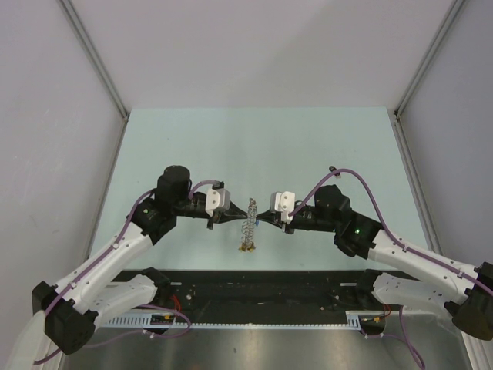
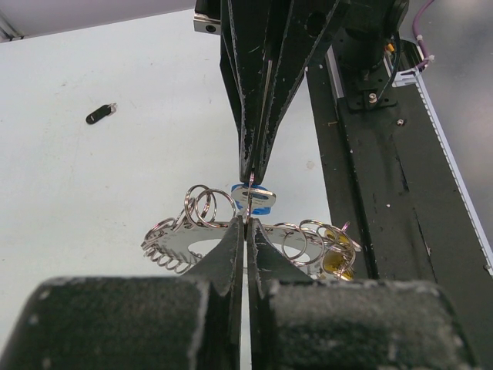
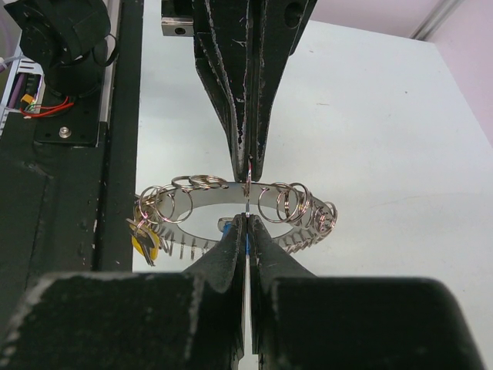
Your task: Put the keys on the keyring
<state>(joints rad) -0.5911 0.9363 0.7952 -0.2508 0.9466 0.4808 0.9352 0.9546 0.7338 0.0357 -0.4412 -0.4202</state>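
Note:
The keyring (image 1: 248, 221) hangs on edge between my two grippers above the table's near middle. My left gripper (image 1: 236, 216) is shut on one of its wire loops; in the left wrist view its tips (image 2: 246, 221) pinch the keyring (image 2: 173, 240). My right gripper (image 1: 263, 218) is shut on the blue key (image 2: 260, 200), held right against the keyring (image 3: 208, 193). The yellow key (image 2: 337, 262) hangs on loops at the ring's lower end (image 1: 246, 248). The black key (image 2: 100, 116) lies loose on the table, away from both grippers.
The pale green table (image 1: 262, 146) is bounded by grey walls with metal corner rails. A black base plate (image 1: 262, 289) with wiring runs along the near edge, just below the hanging ring.

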